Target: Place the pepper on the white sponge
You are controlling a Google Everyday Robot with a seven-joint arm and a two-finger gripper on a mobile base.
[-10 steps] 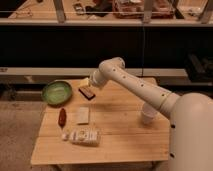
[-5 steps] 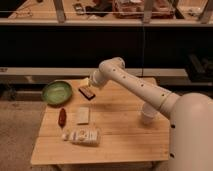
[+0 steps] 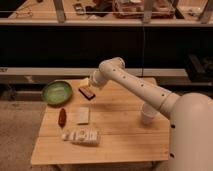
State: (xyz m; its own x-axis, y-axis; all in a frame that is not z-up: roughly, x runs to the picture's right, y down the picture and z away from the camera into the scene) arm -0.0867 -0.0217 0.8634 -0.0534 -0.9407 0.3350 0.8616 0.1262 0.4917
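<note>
The dark red pepper lies on the wooden table at the left, next to the white sponge, which lies flat just to its right. They are close but apart. My gripper is at the end of the white arm, over the far part of the table, just above a dark brown block. It is well behind the pepper and the sponge.
A green bowl stands at the table's far left. A clear-and-white bottle lies in front of the sponge. A white cup stands at the right, under the arm. My white body fills the right side.
</note>
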